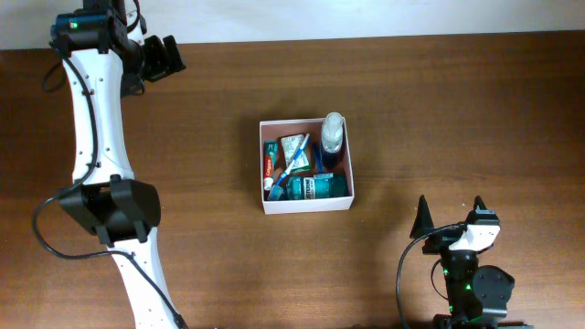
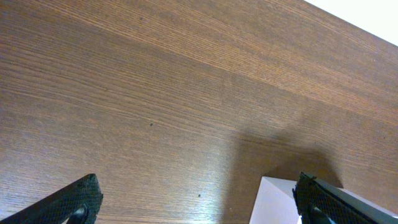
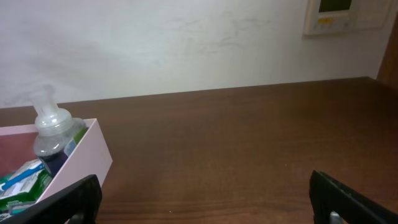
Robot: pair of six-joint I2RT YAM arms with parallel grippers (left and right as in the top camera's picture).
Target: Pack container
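The container (image 1: 306,206), a shallow square box with white walls and a pink inside, sits mid-table. It holds a clear bottle with dark liquid (image 1: 333,139), a green-and-white packet (image 1: 294,146), a toothbrush (image 1: 291,166), a toothpaste tube (image 1: 269,163) and a teal packet (image 1: 320,187). Its corner shows in the left wrist view (image 2: 277,200), and its wall (image 3: 79,155) and the bottle (image 3: 55,134) show in the right wrist view. My left gripper (image 1: 163,57) is open and empty at the far left, away from the box. My right gripper (image 1: 450,212) is open and empty near the front right.
The wooden table (image 1: 439,110) runs to a white wall at the back (image 3: 186,43). A wall panel (image 3: 333,15) hangs at the upper right in the right wrist view. The left arm's white links (image 1: 101,137) stretch along the table's left side.
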